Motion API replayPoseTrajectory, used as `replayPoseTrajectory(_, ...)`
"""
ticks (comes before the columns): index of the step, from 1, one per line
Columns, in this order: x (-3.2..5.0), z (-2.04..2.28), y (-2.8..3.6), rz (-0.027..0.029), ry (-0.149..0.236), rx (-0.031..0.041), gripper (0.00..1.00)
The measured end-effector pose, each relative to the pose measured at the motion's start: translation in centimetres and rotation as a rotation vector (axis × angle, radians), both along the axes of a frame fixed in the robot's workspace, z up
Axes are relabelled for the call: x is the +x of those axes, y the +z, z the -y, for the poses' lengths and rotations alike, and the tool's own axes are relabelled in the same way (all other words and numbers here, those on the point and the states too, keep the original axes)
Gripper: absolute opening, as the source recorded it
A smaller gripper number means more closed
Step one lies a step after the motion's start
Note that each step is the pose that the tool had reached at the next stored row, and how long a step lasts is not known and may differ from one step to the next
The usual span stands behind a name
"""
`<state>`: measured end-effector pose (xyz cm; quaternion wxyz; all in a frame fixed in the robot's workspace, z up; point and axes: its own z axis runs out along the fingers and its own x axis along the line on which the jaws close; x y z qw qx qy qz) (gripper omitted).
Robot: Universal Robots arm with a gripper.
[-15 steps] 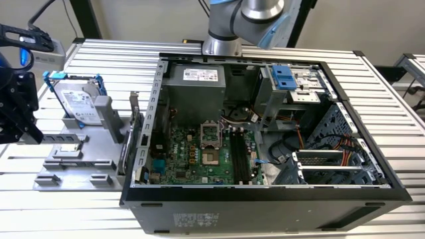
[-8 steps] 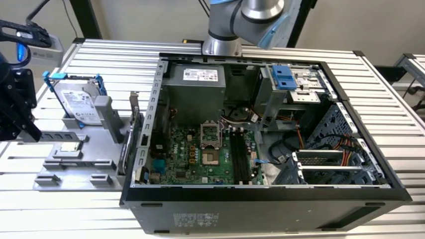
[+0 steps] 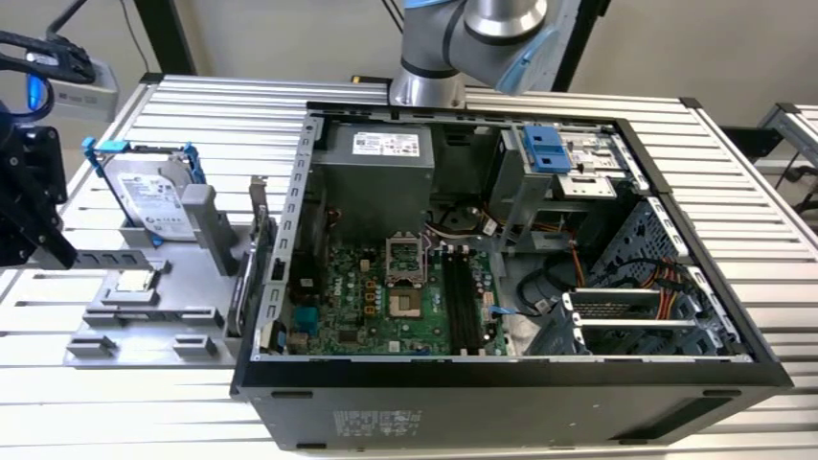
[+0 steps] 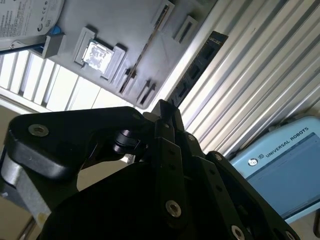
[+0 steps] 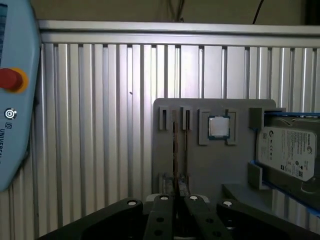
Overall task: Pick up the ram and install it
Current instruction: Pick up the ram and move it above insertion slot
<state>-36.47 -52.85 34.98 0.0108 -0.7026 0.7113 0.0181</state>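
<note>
Ribbed metal table (image 5: 100, 125), matt plastic holder (image 5: 210, 170), dark circuit-board ram (image 4: 197, 67)

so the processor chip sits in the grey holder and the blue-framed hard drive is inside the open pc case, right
Not quite. The hard drive is outside the case, standing in the grey holder on the exterior view's left; the exterior view shows it. The processor chip does sit in that holder.

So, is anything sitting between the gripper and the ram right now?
Nothing visible does. In the first wrist view the gripper holds the ram, which is clear of the gray holder, with nothing showing between them. The processor chip and hard drive sit off to one side of it.
</note>
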Motion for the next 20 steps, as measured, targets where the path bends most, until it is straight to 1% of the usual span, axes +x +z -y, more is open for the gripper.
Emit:
replayPoseTrajectory(8,0.0,0.0,0.5,0.0,0.0,0.0,0.0)
replayPoseTrajectory(20,0.0,0.0,1.43,0.0,0.0,0.0,0.0)
